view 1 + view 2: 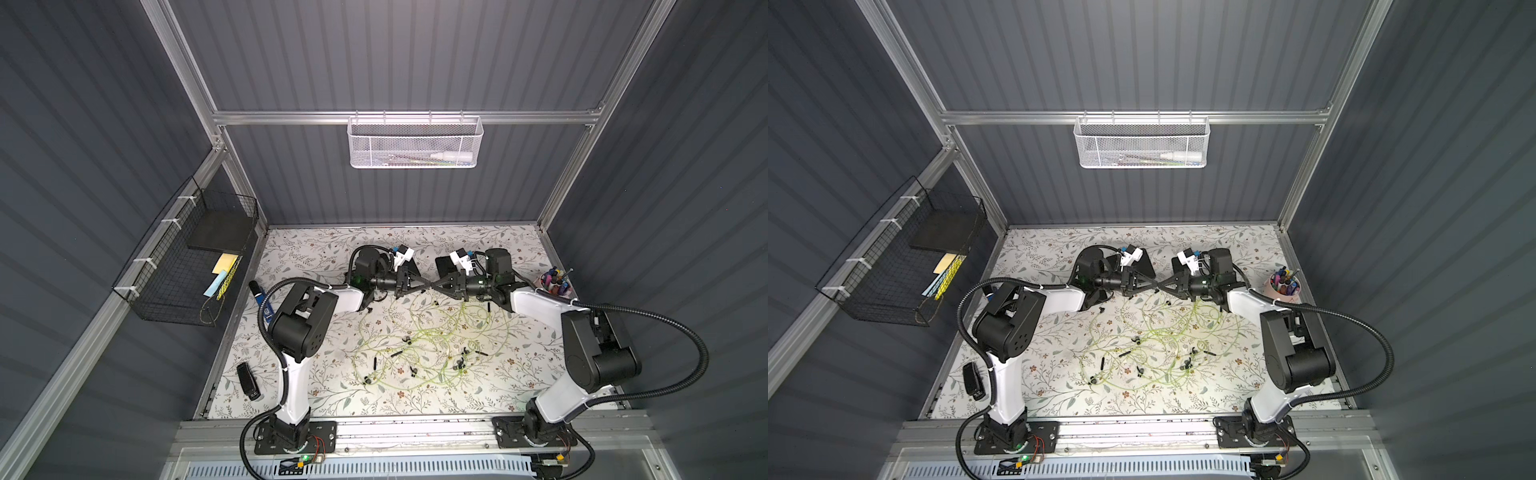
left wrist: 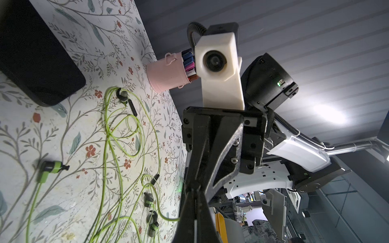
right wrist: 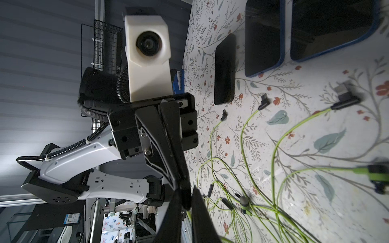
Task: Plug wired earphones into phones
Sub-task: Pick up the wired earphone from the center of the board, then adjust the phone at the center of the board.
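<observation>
Lying in a loose tangle across the middle of the bench (image 1: 324, 399), the wired earphones (image 1: 428, 345) spread pale green cables, earbuds and short black plugs over the floral surface. One strand runs up to the left end effector (image 1: 429, 286), which is closed and, in the left wrist view, appears to pinch that cable. The right end effector (image 1: 437, 286) meets it tip to tip. Its jaws stand nearly together, but whether they clamp the strand cannot be determined. The phones (image 3: 225, 69) lie flat at the back of the bench, partly beneath both wrists, and none shows a plug inserted. Judged step: a hand-over or regrip of one cable, early in the task. The next move calls for a hold close to a plug, with the plug aligned to a phone port and the phone braced against sliding. Obstructions: crossed loops are likely to drag neighbouring cables along. A pink cup (image 1: 555, 284) of markers stands close beside the right arm, and a blue-and-black stick (image 1: 262, 299) lies by the left arm.
</observation>
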